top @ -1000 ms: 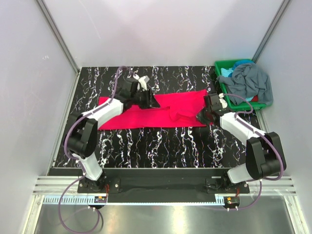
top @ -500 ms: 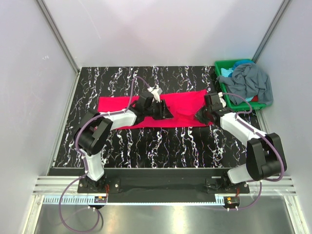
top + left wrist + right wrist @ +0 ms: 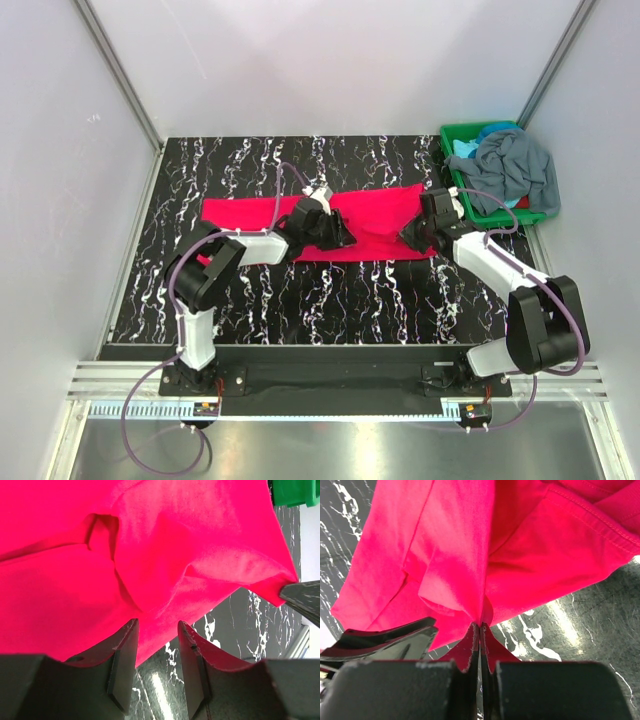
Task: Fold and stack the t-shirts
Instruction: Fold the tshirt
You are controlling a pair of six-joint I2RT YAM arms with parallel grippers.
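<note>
The right end effector is pressed together, pinching the near right edge of the one pink-red t-shirt. The left end effector hangs with its two fingers spread over that shirt's near edge, around the middle. The shirt lies long and flat on the black table, and several more, among them one grey-blue t-shirt and one light teal t-shirt, sit heaped in the one green bin at the far right corner.

A robotics lab cell: plain pale wall panels framed by aluminium posts enclose a black marbled tabletop. The cabled left arm and right arm stand bolted by a metal rail at the frame's bottom.
</note>
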